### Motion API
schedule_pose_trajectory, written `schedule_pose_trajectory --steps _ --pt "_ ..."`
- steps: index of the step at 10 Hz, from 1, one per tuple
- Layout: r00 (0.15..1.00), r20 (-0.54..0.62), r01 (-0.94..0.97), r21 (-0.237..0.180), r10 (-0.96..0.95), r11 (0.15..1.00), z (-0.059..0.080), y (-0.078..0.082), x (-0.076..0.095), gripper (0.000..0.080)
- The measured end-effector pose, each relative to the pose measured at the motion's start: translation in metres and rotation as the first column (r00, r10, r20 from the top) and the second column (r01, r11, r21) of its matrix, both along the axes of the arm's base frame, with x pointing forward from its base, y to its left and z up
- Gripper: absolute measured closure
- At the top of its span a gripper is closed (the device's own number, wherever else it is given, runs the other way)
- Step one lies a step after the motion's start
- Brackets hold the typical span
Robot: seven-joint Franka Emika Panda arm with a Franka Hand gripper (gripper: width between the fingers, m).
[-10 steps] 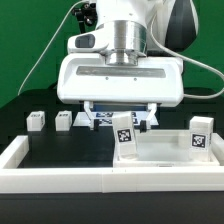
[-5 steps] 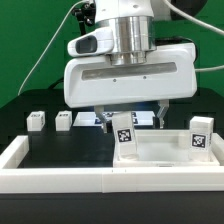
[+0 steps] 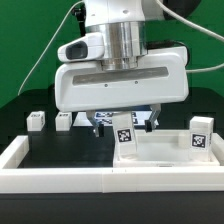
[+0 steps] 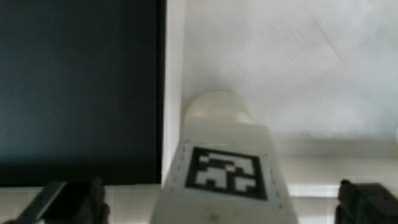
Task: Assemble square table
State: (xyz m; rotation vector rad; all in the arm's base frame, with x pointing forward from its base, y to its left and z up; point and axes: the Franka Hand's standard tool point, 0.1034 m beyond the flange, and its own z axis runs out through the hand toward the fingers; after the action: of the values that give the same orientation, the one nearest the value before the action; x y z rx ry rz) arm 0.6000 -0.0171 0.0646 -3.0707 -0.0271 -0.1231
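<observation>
The white square table top (image 3: pixel 165 152) lies at the front right of the exterior view. A tagged white leg (image 3: pixel 123 135) stands upright at its left corner and a second leg (image 3: pixel 199 136) at its right. Two loose legs (image 3: pixel 36 120) (image 3: pixel 63 120) lie on the black worktop at the left. My gripper (image 3: pixel 122 119) hangs open just above and behind the left upright leg. In the wrist view that leg (image 4: pixel 221 150) stands between the wide-apart fingertips (image 4: pixel 80 200) of my gripper (image 4: pixel 222 206), and neither fingertip touches it.
A long low white wall (image 3: pixel 60 178) edges the worktop at the front and left. The marker board (image 3: pixel 104 120) lies flat behind the gripper. A green backdrop and a cable show at the back.
The hand has tilted and its fingers have shifted a little toward the exterior view's right. The jaws stay open. The top and the legs have not moved.
</observation>
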Motion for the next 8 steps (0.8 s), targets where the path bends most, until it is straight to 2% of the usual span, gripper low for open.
schedule_pose_trajectory --steps 1,3,6,8 --pt "1.000 0.001 0.001 0.000 -0.001 1.000 0.0004 -0.0007 0.0006 0.0182" --pt "1.000 0.001 0.001 0.000 -0.001 1.000 0.0002 -0.0007 0.0005 0.0528" --pt "1.000 0.000 0.019 0.002 -0.019 1.000 0.0001 -0.0007 0.0004 0.0529" --pt "0.991 -0.009 0.133 0.012 -0.133 0.991 0.0000 0.0001 0.0005 0.0529"
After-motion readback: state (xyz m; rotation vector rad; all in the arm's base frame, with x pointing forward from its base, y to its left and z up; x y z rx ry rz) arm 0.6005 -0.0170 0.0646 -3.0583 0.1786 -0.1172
